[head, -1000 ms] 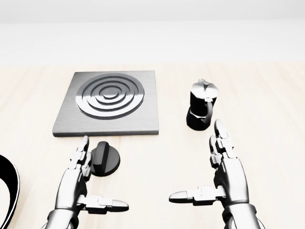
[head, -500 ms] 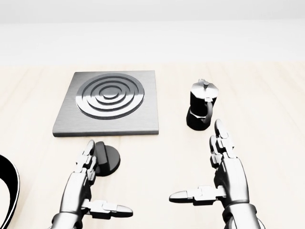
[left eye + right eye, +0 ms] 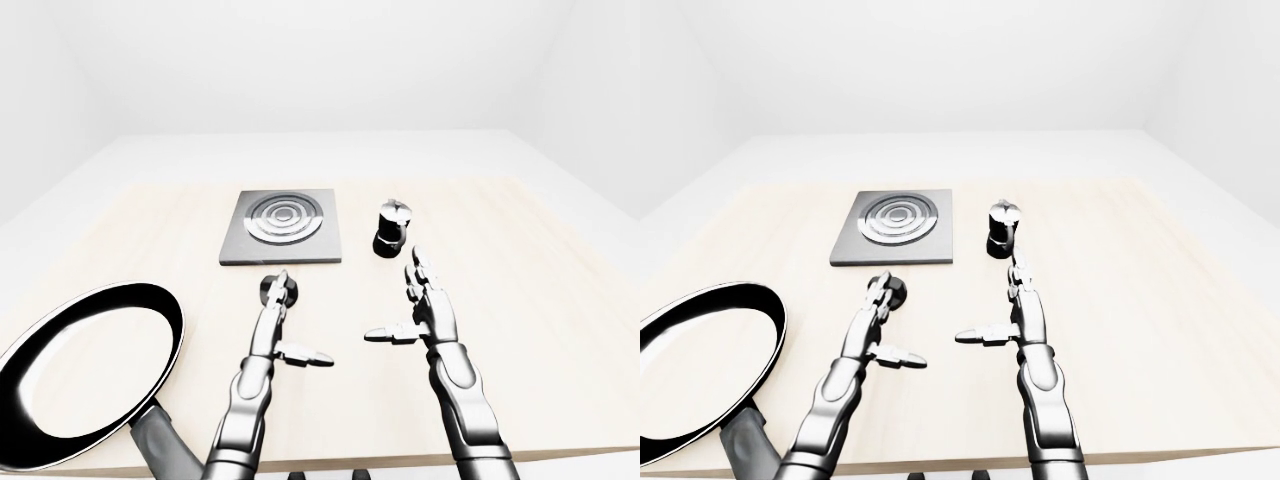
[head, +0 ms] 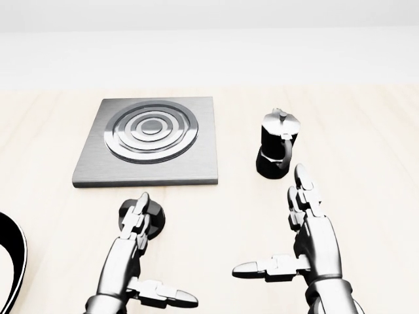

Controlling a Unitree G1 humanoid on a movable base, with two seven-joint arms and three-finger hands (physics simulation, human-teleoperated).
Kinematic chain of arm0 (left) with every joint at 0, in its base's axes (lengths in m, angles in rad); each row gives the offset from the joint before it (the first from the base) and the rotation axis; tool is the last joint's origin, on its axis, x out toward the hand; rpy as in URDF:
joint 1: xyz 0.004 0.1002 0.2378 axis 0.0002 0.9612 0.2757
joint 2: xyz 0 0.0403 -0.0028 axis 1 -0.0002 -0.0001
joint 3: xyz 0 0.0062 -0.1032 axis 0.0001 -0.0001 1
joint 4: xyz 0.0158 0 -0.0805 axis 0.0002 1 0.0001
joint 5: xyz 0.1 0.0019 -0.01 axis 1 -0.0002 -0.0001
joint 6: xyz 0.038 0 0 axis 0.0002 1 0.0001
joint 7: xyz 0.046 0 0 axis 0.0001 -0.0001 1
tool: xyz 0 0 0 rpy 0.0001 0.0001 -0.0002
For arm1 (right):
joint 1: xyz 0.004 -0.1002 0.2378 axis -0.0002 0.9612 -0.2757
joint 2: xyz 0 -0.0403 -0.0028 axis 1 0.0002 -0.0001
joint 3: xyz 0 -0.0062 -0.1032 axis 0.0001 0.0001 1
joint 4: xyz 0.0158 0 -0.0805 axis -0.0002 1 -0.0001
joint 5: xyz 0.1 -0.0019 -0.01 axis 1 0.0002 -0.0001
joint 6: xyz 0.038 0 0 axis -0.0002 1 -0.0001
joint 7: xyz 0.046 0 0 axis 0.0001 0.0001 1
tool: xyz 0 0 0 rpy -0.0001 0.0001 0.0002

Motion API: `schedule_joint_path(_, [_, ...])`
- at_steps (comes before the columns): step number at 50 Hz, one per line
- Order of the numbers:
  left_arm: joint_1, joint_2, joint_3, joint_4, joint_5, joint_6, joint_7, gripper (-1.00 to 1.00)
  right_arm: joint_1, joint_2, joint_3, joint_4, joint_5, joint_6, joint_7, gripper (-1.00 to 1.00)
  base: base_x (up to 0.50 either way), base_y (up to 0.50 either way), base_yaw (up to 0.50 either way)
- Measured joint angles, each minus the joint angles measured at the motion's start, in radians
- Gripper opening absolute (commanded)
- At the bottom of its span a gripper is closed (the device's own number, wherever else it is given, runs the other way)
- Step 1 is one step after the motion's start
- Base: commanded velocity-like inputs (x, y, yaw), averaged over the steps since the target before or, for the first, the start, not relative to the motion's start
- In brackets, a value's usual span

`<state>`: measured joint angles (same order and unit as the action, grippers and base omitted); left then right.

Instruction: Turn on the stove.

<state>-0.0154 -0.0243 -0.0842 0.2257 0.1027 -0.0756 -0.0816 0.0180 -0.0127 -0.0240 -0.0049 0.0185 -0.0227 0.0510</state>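
We count one stove plate (image 4: 149, 144), one black knob (image 4: 152, 219), one moka pot (image 4: 277, 152) and one frying pan (image 3: 85, 371) on the pale wooden table (image 3: 520, 300), plus our two hands. The stove plate is a square grey slab with raised concentric rings, lying flat toward the upper left of the head view; its knob is a round black disc with a raised bar, set apart from the slab just below its lower edge. Our left hand (image 4: 131, 252) is spread open, thumb out to the side, its fingertips (image 4: 139, 208) reaching over the knob's left part; we cannot tell whether they touch it. Our right hand (image 4: 308, 239) is open too, fingers straight, thumb pointing left, below the moka pot and holding nothing. The pan sits at the left edge, well apart from the stove.
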Motion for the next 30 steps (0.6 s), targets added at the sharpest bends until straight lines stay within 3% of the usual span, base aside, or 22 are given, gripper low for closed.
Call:
schedule_joint_path(13, [0.061,0.004,-0.019,-0.219,0.0,-0.012,0.014,1.0,0.0,0.0,0.001,0.003,0.001,0.0,0.001,1.0,0.0,0.0,0.0])
schedule_joint_path(30, [0.167,0.023,-0.06,-0.575,0.019,-0.005,0.054,1.0,0.0,0.0,0.001,0.003,0.0,0.001,0.002,1.0,0.0,0.0,0.0])
